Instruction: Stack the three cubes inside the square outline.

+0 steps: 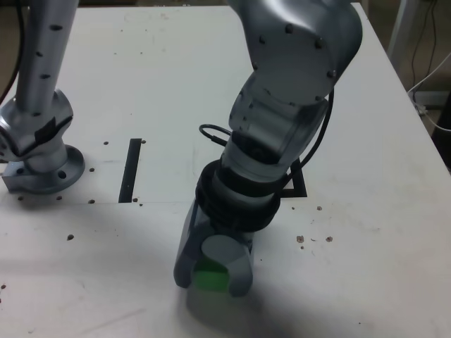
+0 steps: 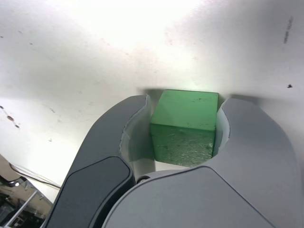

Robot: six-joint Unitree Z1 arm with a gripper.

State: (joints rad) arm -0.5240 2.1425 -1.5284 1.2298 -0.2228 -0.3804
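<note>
Table (image 1: 394,232): white, speckled. Square outline (image 1: 301,184): far side of my arm, mostly hidden. My gripper (image 1: 211,271): near edge, jaws clamped on green cube (image 2: 186,126). Risk: cube looks slightly skewed between the jaws; lifting could twist it loose.

My arm (image 1: 296,77) is silver-grey metal, its rounded housings dotted with small dark screws. A black cable (image 1: 211,134) loops beside the wrist, above black collar rings. The gripper (image 1: 211,271) has smooth grey curved jaws with paler inner faces.
</note>
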